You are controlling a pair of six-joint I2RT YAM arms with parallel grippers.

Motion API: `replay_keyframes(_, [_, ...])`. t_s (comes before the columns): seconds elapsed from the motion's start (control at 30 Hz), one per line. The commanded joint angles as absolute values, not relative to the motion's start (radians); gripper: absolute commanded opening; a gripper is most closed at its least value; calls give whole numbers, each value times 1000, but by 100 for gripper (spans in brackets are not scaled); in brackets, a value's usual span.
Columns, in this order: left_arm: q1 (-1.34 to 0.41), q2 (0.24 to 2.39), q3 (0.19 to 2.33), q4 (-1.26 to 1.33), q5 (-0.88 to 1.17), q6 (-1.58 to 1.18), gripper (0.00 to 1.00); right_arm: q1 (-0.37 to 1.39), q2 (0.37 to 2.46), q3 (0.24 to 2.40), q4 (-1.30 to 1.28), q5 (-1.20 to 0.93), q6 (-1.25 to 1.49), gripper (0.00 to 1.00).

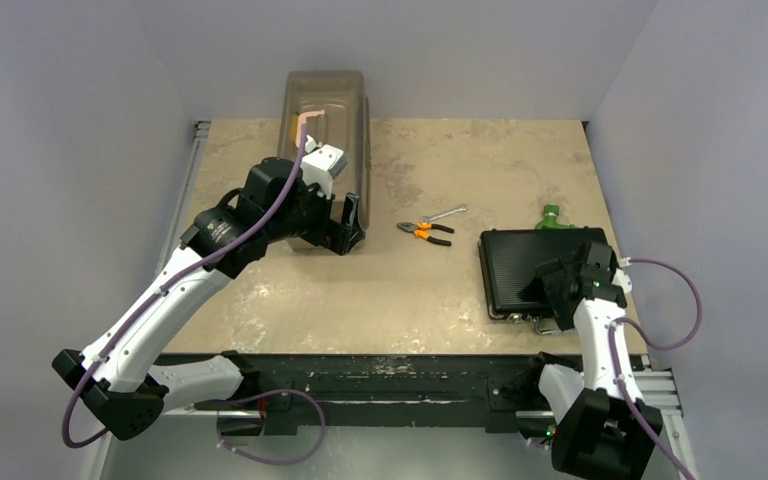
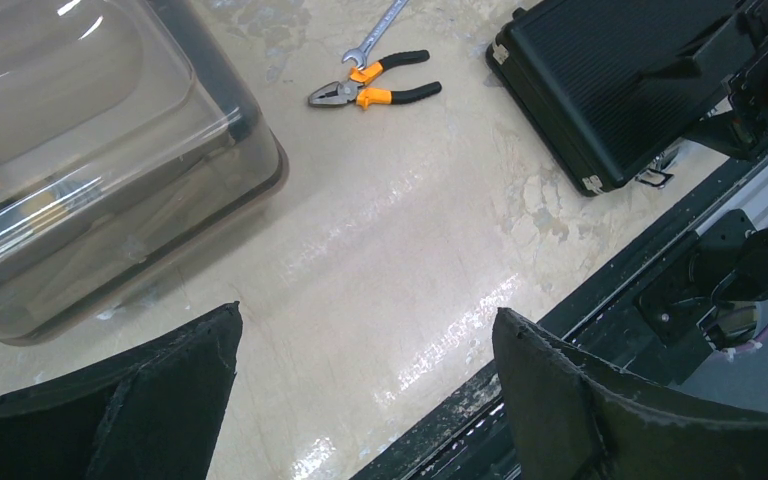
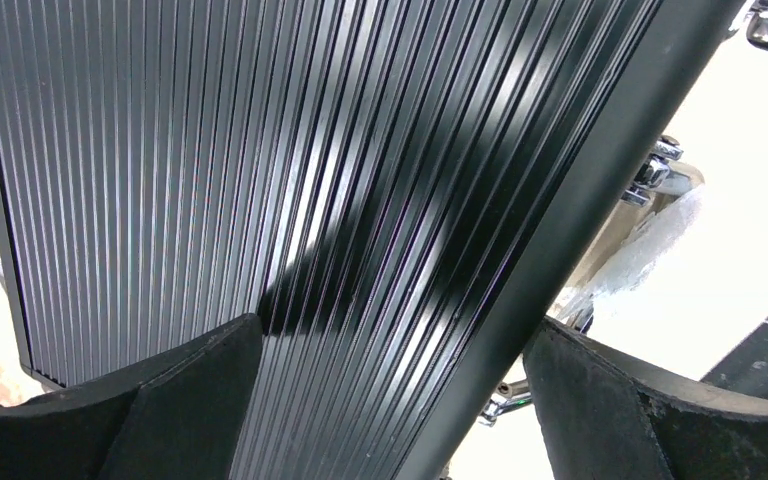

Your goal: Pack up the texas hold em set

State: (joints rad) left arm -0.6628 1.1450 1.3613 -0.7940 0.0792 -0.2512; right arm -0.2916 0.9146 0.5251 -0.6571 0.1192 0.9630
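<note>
Black ribbed case (image 1: 530, 265), orange-handled pliers (image 1: 426, 232)

Robot lab cell: grey partition walls (image 1: 70, 150) around a bare-topped table (image 1: 360, 295).

One each: case (image 1: 530, 262), box (image 1: 335, 100), pliers (image 1: 428, 232), wrench (image 1: 447, 213)

A translucent brown box (image 2: 90, 150) lies on the beige table (image 2: 390, 230), just beside the left gripper (image 2: 365, 315), off its left finger. Orange-handled pliers (image 2: 375, 92) and a silver wrench (image 2: 375, 30) lie close together well ahead of that gripper. A small green object (image 1: 552, 215) sits beyond the right gripper (image 3: 392, 325).
</note>
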Motion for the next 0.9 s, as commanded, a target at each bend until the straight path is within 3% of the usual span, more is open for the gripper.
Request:
replay_keyframes(0.0, [-668,1145,1379,-775,98,-258,92,-271,1078,477,-430,-34,928,98])
replay_keyframes(0.17, [-668,1157,1382,-778,108,-259,92,-253,1131,512,-455,-40,872,99])
replay_keyframes(0.4, [-668,1182,1366,-757,156,-262,92,-233,1051,620,-647,-1,783,99])
replay_keyframes(0.63, [-772,1278,1300,-602,231,-333,80,-174,995,740,-824,61,696,99])
replay_keyframes(0.87, [-949,1580,1447,-488,150,-418,63,-142,885,764,-915,95,697,96])
